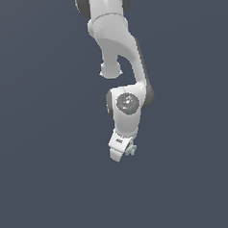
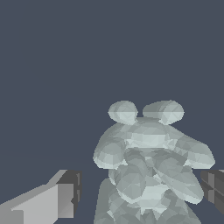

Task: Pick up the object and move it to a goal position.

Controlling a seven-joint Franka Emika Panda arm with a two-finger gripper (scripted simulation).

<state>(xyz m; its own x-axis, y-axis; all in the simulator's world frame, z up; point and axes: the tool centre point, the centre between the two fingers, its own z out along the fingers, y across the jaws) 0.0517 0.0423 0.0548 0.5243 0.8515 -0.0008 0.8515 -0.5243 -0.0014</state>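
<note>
Where the white arm (image 1: 118, 48) bends down through the middle of the exterior view, its hand (image 1: 122, 151) hangs tilted toward that view's left, and the object (image 1: 132, 148) shows as a tiny pale grey-green speck pressed against the hand's lower edge on the exterior view's right. The lump touches the hand there; only a small jagged part of it sticks out past the white casing. All around is a plain dark slate-blue field, so whether a table lies under the hand cannot be told from either picture. No container appears in either view. In the wrist view the object (image 2: 148, 166) fills the space between the two fingers: a knobbly, faceted mass with two rounded bumps at one end and wider lobes spreading out below them. One finger (image 2: 48, 203) shows as a pale grey block with a dark pad at its tip, standing a little apart from the lump's flank. The other finger (image 2: 213, 188) shows only as a dark ribbed pad at the frame's edge, right against the lump's widest lobe. The fingers sit fairly wide with the object between them, but whether they are actually clamped on it cannot be told.
</note>
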